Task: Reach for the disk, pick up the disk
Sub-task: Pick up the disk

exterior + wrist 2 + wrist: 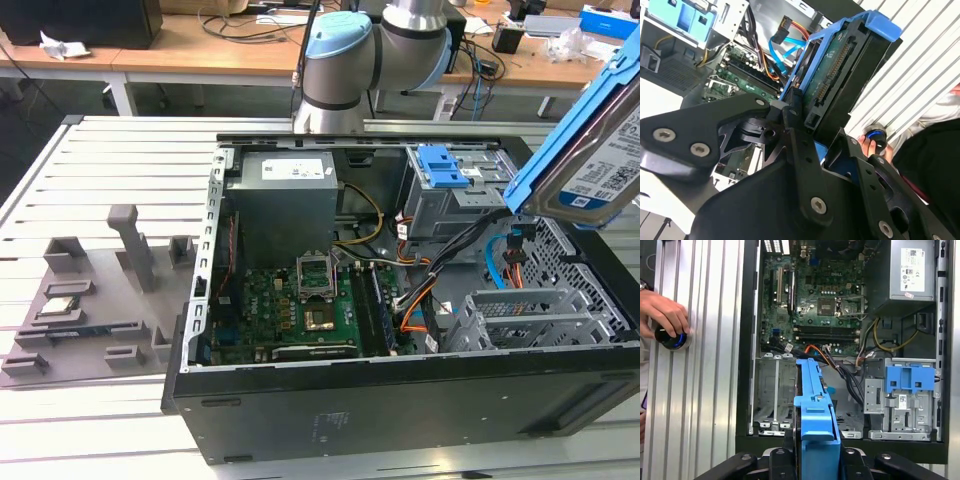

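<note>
Disk lifted clear of the open computer case, pinched in the gripper

One disk (600,150) hung tilted in the air above the case (400,400) at the exterior view's right, its blue bracket framing a white-and-blue barcode label whose print was too small to make out; in both wrist views the gripper (812,132) had its two black fingers (797,145) pressed against opposite sides of the disk's bracket (815,410), holding it edge-on over the case's inside. Inside the case lay one green motherboard (290,305), one grey power supply (285,200) bearing a white label, and one grey drive cage (450,190) with a blue top. A person's hand (662,315) rested on a round blue-lit knob (672,338) on the slatted table (700,390) beside the case
</note>
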`<state>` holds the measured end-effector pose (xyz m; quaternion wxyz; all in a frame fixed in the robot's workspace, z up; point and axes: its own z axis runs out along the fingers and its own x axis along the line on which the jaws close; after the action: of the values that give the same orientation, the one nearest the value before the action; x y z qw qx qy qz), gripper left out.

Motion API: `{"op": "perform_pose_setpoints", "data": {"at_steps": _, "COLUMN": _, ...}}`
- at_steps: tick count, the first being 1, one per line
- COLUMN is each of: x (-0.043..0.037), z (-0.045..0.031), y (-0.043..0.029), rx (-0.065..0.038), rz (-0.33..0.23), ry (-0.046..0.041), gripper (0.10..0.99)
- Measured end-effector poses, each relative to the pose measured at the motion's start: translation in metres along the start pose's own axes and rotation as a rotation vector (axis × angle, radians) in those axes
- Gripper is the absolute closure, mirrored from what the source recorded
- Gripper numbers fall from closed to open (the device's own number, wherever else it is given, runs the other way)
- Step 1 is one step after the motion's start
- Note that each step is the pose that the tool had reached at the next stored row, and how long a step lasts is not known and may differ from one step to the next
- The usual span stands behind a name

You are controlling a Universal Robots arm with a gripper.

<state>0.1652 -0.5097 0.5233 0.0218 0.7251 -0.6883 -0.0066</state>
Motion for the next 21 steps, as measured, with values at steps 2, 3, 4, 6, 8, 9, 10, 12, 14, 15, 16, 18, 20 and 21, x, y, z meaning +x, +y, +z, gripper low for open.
{"op": "perform_pose_setpoints", "data": {"at_steps": 2, "x": 0.0081, "z": 0.0008, "y": 0.0004, "rx": 0.000, "rz": 0.000, "ry": 0.0006, "gripper": 0.718}}
{"op": "perform_pose_setpoints", "data": {"at_steps": 3, "x": 0.0118, "z": 0.0011, "y": 0.0006, "rx": 0.000, "rz": 0.000, "ry": 0.0009, "gripper": 0.718}}
{"op": "perform_pose_setpoints", "data": {"at_steps": 4, "x": 0.0150, "z": 0.0014, "y": 0.0007, "rx": 0.000, "rz": 0.000, "ry": 0.0013, "gripper": 0.718}}
{"op": "perform_pose_setpoints", "data": {"at_steps": 6, "x": 0.0193, "z": 0.0018, "y": 0.0009, "rx": 0.000, "rz": 0.000, "ry": 0.0016, "gripper": 0.718}}
{"op": "perform_pose_setpoints", "data": {"at_steps": 8, "x": 0.0250, "z": 0.0023, "y": 0.0012, "rx": 0.000, "rz": 0.000, "ry": 0.0020, "gripper": 0.718}}
{"op": "perform_pose_setpoints", "data": {"at_steps": 9, "x": 0.0278, "z": 0.0026, "y": 0.0013, "rx": 0.000, "rz": 0.000, "ry": 0.0023, "gripper": 0.718}}
{"op": "perform_pose_setpoints", "data": {"at_steps": 10, "x": 0.0304, "z": 0.0028, "y": 0.0015, "rx": 0.000, "rz": 0.000, "ry": 0.0024, "gripper": 0.718}}
{"op": "perform_pose_setpoints", "data": {"at_steps": 12, "x": 0.0355, "z": 0.0034, "y": 0.0017, "rx": 0.000, "rz": 0.000, "ry": 0.0028, "gripper": 0.718}}
{"op": "perform_pose_setpoints", "data": {"at_steps": 14, "x": 0.0436, "z": 0.0041, "y": 0.0021, "rx": 0.000, "rz": 0.000, "ry": 0.0036, "gripper": 0.718}}
{"op": "perform_pose_setpoints", "data": {"at_steps": 15, "x": 0.0472, "z": 0.0046, "y": 0.0023, "rx": 0.000, "rz": 0.000, "ry": 0.0038, "gripper": 0.718}}
{"op": "perform_pose_setpoints", "data": {"at_steps": 16, "x": 0.0500, "z": 0.0048, "y": 0.0025, "rx": 0.000, "rz": 0.000, "ry": 0.0041, "gripper": 0.718}}
{"op": "perform_pose_setpoints", "data": {"at_steps": 18, "x": 0.0539, "z": 0.0052, "y": 0.0026, "rx": 0.000, "rz": 0.000, "ry": 0.0044, "gripper": 0.718}}
{"op": "perform_pose_setpoints", "data": {"at_steps": 20, "x": 0.0596, "z": 0.0058, "y": 0.0029, "rx": 0.000, "rz": 0.000, "ry": 0.0051, "gripper": 0.718}}
{"op": "perform_pose_setpoints", "data": {"at_steps": 21, "x": 0.0623, "z": 0.0060, "y": 0.0030, "rx": 0.000, "rz": 0.000, "ry": 0.0055, "gripper": 0.718}}
